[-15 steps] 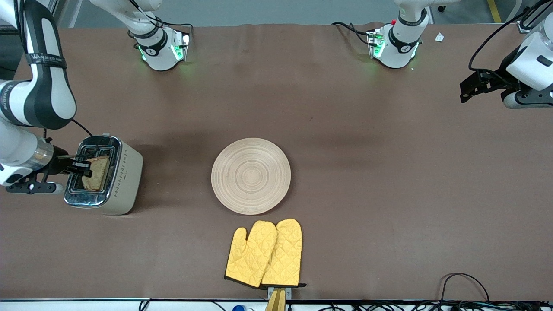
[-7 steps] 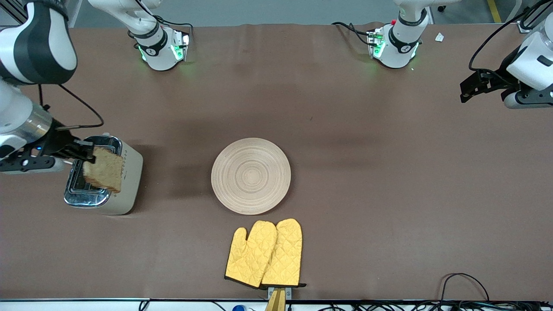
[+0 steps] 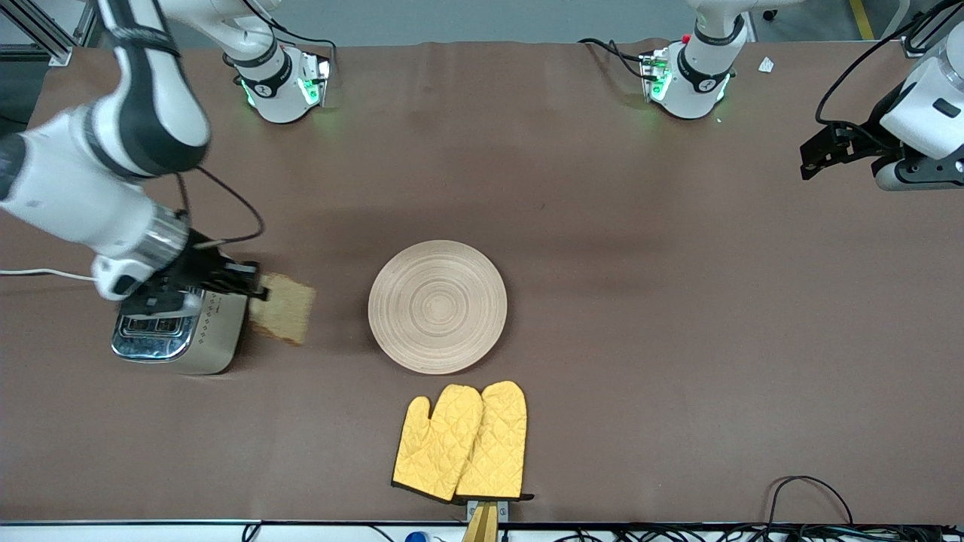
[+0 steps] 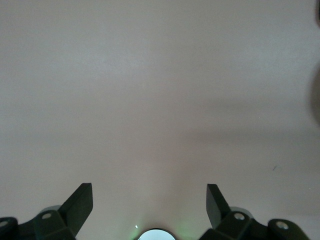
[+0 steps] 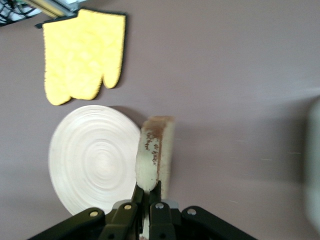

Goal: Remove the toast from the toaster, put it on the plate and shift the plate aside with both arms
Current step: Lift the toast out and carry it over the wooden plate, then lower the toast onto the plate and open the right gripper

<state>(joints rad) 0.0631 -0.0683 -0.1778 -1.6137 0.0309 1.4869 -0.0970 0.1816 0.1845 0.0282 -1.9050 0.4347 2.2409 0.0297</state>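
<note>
Right arm: reaches from its base toward its own end of the table, wrist bent low over the toaster [image 3: 181, 331].
Right gripper [image 3: 252, 286]: jaws pinch the toast [image 3: 282, 309] by one edge, held in the air over bare table between toaster and plate.
Left arm: waits at its own end of the table.
Left gripper [image 4: 149, 200]: jaws spread wide, holding nothing.
Plate [image 3: 437, 306]: flat at mid-table, bare.
Oven mitts [image 3: 461, 442]: yellow pair, nearer the front camera than the plate.
</note>
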